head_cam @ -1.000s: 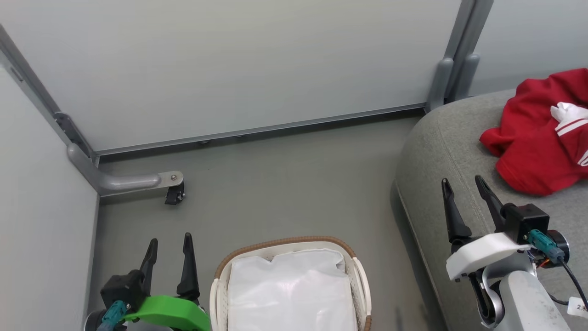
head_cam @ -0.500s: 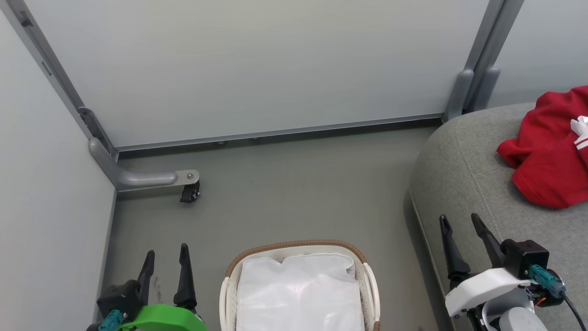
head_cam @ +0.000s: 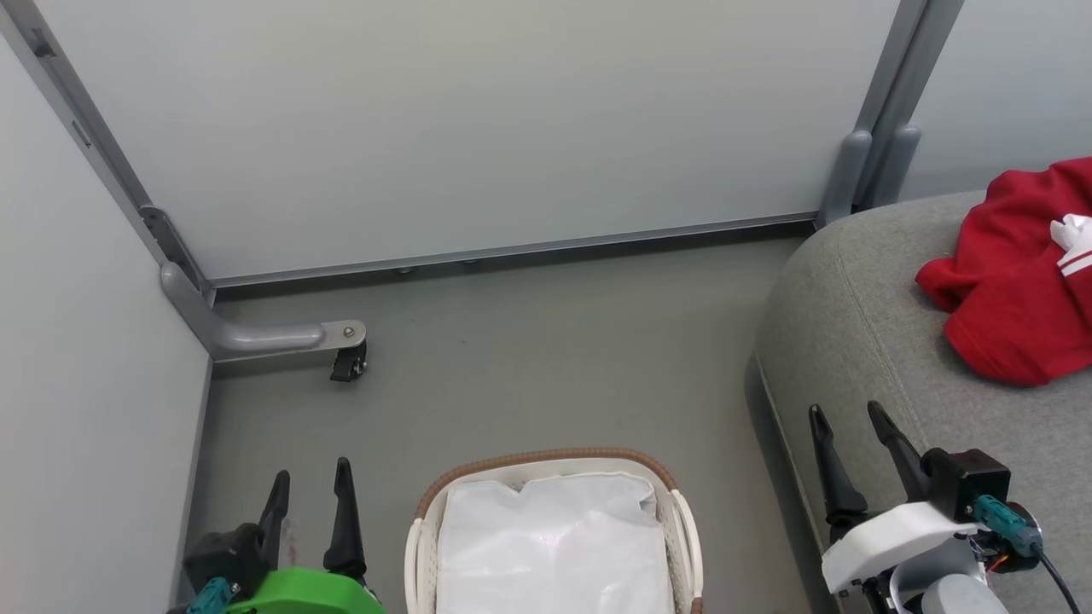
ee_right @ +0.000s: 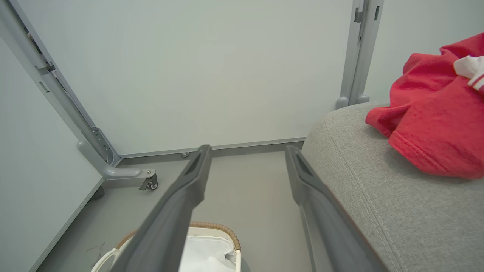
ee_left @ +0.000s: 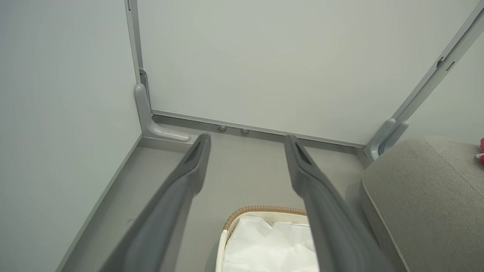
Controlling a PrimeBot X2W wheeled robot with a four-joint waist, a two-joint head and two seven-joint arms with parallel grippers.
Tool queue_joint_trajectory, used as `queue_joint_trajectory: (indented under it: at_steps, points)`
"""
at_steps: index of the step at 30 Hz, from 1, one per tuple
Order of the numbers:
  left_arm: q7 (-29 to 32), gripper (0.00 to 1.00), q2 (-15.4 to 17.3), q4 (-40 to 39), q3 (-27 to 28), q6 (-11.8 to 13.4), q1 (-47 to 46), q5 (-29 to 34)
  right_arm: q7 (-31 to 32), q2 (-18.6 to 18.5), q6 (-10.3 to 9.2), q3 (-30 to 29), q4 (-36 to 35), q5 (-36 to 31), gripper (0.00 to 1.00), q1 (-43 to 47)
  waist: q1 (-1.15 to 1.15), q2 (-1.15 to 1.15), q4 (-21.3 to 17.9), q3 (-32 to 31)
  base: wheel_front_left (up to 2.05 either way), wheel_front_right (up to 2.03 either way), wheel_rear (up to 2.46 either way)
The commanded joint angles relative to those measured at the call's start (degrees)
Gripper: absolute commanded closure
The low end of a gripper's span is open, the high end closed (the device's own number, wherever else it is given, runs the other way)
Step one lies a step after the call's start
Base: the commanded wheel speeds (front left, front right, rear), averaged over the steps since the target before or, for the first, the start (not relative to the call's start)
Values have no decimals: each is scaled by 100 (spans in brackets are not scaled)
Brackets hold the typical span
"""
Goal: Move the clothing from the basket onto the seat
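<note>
My right pincer (head_cam: 846, 411) and left pincer (head_cam: 313, 469) stand open, empty. The soft red clothing with white trim (head_cam: 1007, 290) lies on the large grey fabric seat (head_cam: 853, 324), at 1 o'clock from my right pincer, the nearer one. The white plastic basket (head_cam: 546, 456) holds a white liner (head_cam: 554, 546).

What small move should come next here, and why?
Probably a slight downward head tilt to check the basket fully before stopping. Its visible part holds a white liner and no red, the clothing lies on the seat, and the left gripper and right gripper are open and empty, so the job looks done; the basket's near end is cut off in the head view.
</note>
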Motion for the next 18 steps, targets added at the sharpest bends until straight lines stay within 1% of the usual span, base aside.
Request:
queue_joint_trajectory:
  at_steps: [1,5,18]
  points:
    - [1,100,-3,36,-7,0,1,2,0,8,0,2,33,0,100,2,0,0,0,0,0,0,0]
    - [35,100,-14,187,-6,-7,-10,-92,41,42,0,-13,188,103,100,49,0,0,-1,0,0,0,0]
    - [400,100,-10,42,227,-92,-113,-1287,404,32,-1,-130,63,1450,100,18,0,0,-7,5,0,0,0]
